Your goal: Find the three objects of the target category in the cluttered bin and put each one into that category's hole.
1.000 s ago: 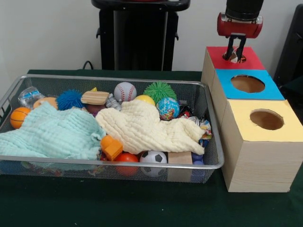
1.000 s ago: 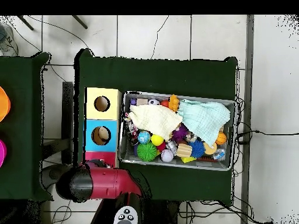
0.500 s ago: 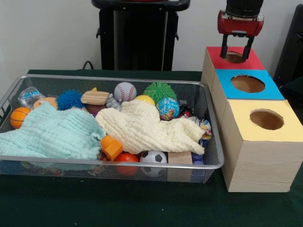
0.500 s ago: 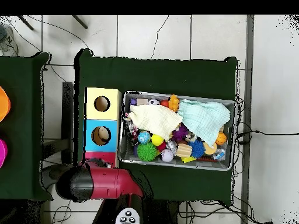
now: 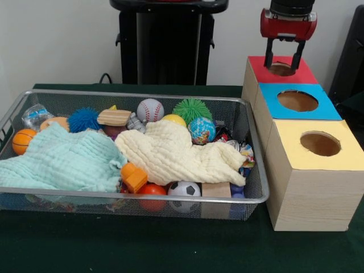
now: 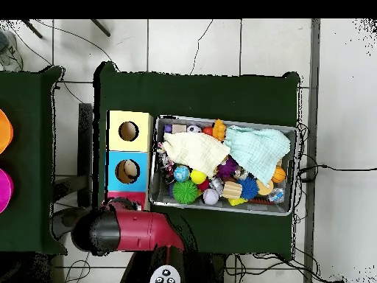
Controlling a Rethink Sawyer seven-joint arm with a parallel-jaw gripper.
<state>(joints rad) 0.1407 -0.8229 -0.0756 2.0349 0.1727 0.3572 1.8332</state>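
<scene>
The red-bodied gripper (image 5: 281, 62) hangs just above the round hole of the red-topped box (image 5: 296, 75), its black fingers spread apart and empty. The wire-mesh bin (image 5: 170, 97) sits on the green table beside the row of wooden boxes. Two crinkled muslin cloths, cream (image 5: 176, 152) and mint (image 5: 60, 161), lie among a stitched baseball (image 5: 150, 110), spiky green ball (image 5: 192, 109) and smooth soccer ball (image 5: 183, 189).

Silver mesh bin (image 5: 250, 149) holds mint cloth (image 5: 60, 159), cream cloth (image 5: 170, 151).
</scene>
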